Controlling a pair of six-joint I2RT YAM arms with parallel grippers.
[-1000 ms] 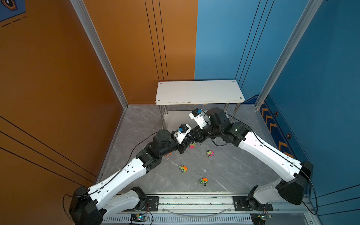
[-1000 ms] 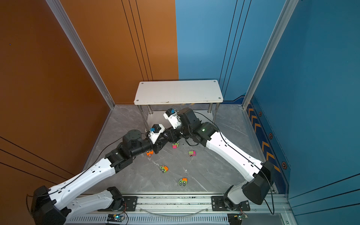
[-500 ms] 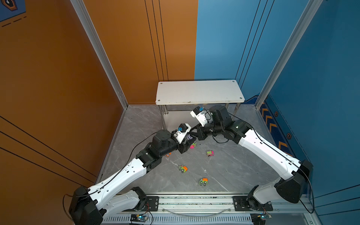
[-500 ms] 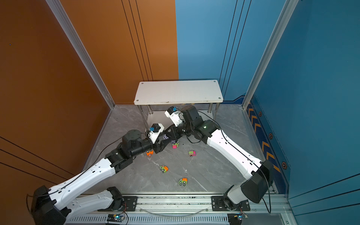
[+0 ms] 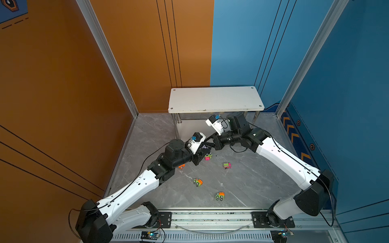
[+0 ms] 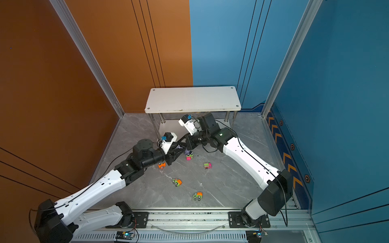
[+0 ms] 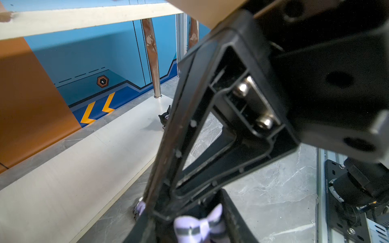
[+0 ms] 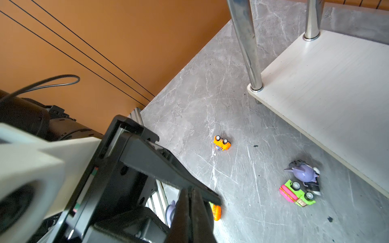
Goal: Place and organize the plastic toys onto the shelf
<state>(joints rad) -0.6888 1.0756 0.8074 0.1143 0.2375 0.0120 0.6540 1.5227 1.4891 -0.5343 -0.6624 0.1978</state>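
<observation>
Your left gripper [image 5: 203, 149] is closed on a black-and-purple figurine [image 7: 199, 228]. In the left wrist view you can see its purple bow between the two dark fingers. Your right gripper [image 8: 190, 194] points in from the other side, with its tip right by that held toy. Its jaws are pressed together. You cannot tell if they pinch a bit of the toy. The two grippers meet well above the gray floor [image 5: 242, 185], just in front of the shelf [image 5: 214, 98].

On the low board [image 7: 84, 160] of the shelf a second figurine [image 7: 166, 117] sits near a shiny post [image 7: 152, 59]. It is half hidden behind the right gripper's finger.

A third figurine [image 8: 304, 173] lies on the floor. It touches a green and pink car [image 8: 297, 194], close to the edge of the low board. An orange car [image 8: 222, 143] lies tipped over, wheels showing, beside your left arm.

Three more cars sit apart on the open floor: a pink car [image 5: 227, 165], a green and orange car [image 5: 197, 182], and another green and orange one [image 5: 220, 195] nearest the rail.
</observation>
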